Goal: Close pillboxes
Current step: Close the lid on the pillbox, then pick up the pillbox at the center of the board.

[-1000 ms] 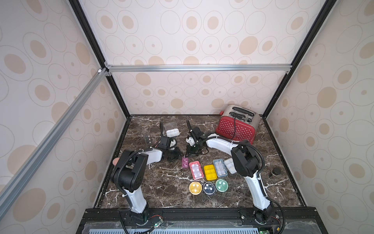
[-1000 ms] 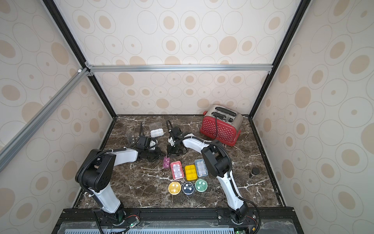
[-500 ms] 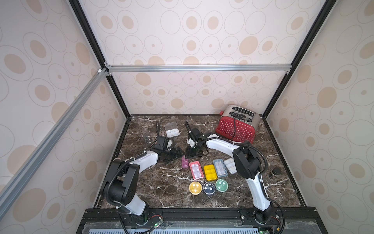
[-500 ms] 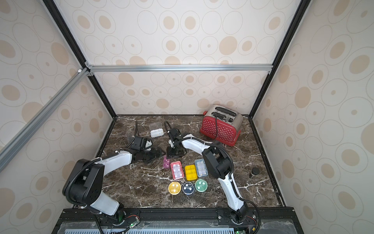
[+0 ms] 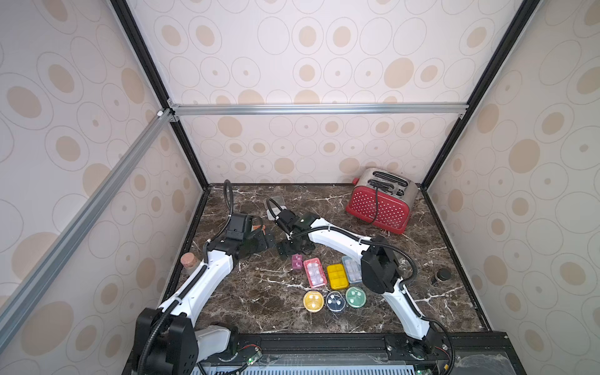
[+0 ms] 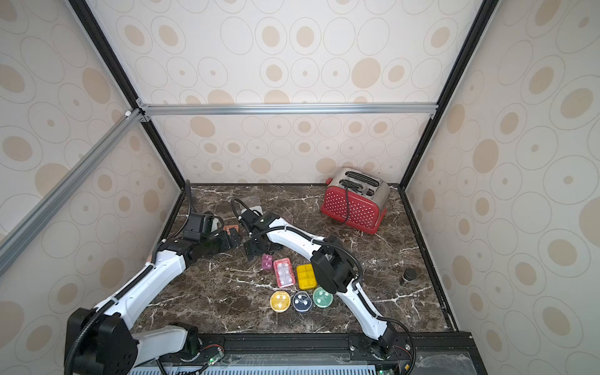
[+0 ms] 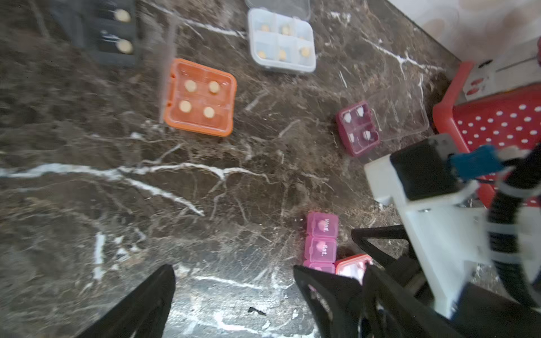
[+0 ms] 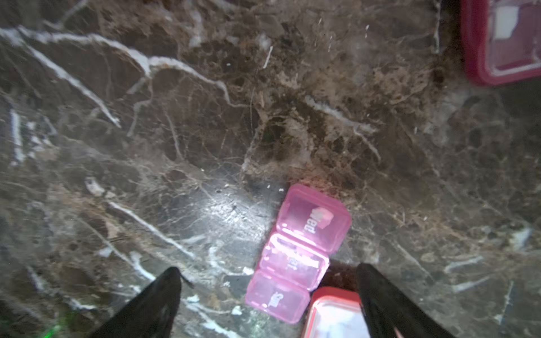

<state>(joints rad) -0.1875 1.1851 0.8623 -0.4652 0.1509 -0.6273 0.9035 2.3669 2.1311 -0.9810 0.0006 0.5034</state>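
Where the marble table point(image 5: 259, 308) is shown in both top views, 3 round pillboxes are lined up near the front: a round yellow pillbox point(image 5: 313, 300), a round navy pillbox point(image 5: 336, 301) and a round green pillbox point(image 5: 356, 296). Just behind them, 3 rectangular ones are set side by side: a red pillbox point(image 5: 314, 272), a yellow rectangular pillbox point(image 5: 337, 276) and a pale blue pillbox point(image 5: 351, 269). 1 pink strip point(image 5: 297, 261) is placed beside the red one. The left gripper point(image 5: 267, 242) is seen raised and the right gripper point(image 5: 293, 249) low behind this group. 1 toaster point(image 5: 380, 204) is stood at the back.

In the left wrist view, the left gripper point(image 7: 234, 275) is spread wide, with bare marble between its 2 fingers. 4 more are shown: an orange pillbox point(image 7: 202, 98) with 4 pills, a white pillbox point(image 7: 282, 41) of 6 compartments, a maroon pillbox point(image 7: 357, 128) with its clear lid laid open, and a blurred dark pillbox point(image 7: 108, 32).

In the right wrist view, the right gripper point(image 8: 268, 273) is likewise parted and nothing is gripped. The pink strip point(image 8: 298, 251), of 3 compartments, is seen between the 2 fingers, just beside the red pillbox point(image 8: 333, 313).
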